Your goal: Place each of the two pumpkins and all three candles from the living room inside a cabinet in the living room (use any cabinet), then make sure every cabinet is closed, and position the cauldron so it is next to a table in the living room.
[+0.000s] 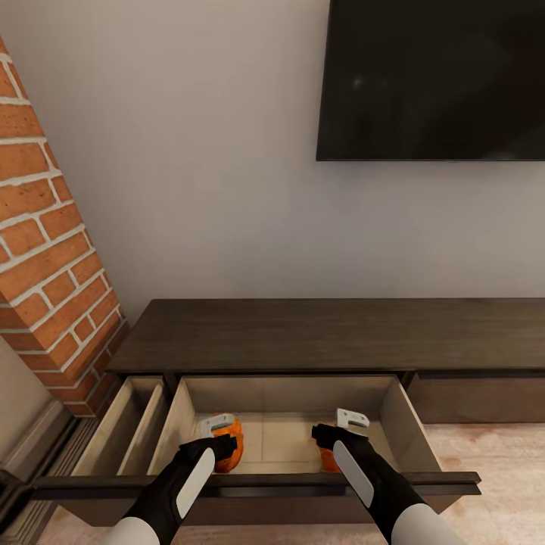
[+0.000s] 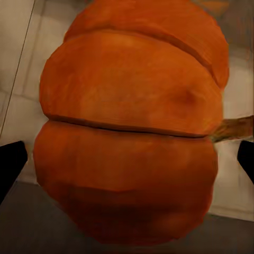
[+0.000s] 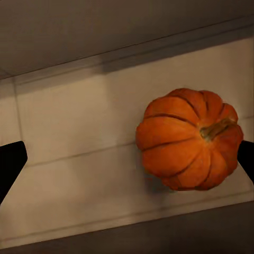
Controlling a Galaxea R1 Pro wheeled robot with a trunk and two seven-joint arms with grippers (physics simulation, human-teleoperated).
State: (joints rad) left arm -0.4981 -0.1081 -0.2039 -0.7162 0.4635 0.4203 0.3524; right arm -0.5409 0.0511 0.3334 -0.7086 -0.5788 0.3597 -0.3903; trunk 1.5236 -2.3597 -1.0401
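left pumpkin [image 1: 231, 443]: orange, ribbed, in the wide open drawer [image 1: 397, 420], on the left part of its pale floor. Left wrist view has it [image 2: 129, 127] very close up, brown stem pointing off to one side.
right pumpkin [image 1: 327, 457]: same drawer, right part of the floor, mostly hidden behind the right arm in head view. Right wrist view shows it [image 3: 188, 138] whole, sitting on the drawer floor, stem up and tilted, shadow right under it.
spacing: the two pumpkins are well apart, bare pale floor between them.
left gripper [image 1: 219, 439]: down in the drawer at the left pumpkin. Dark fingertips [image 2: 10, 165] show at both edges of the wrist view, spread wide with the pumpkin between. Contact: can't tell.
right gripper [image 1: 342, 433]: down in the drawer above the right pumpkin. Fingers [image 3: 11, 164] spread wide, nothing gripped; the pumpkin sits off to one side by one fingertip, not centred in the gap.
cabinet [image 1: 333, 333]: long, low, dark brown, top bare, against a pale wall.
second drawer [image 1: 125, 431]: narrower, also pulled out, just left of the wide one, pale interior.
other fronts: the one right of the wide drawer is shut.
brick column [image 1: 45, 250]: red brick, left of the cabinet.
tv [image 1: 431, 79]: dark screen on the wall above.
floor [image 1: 496, 477]: light wood.
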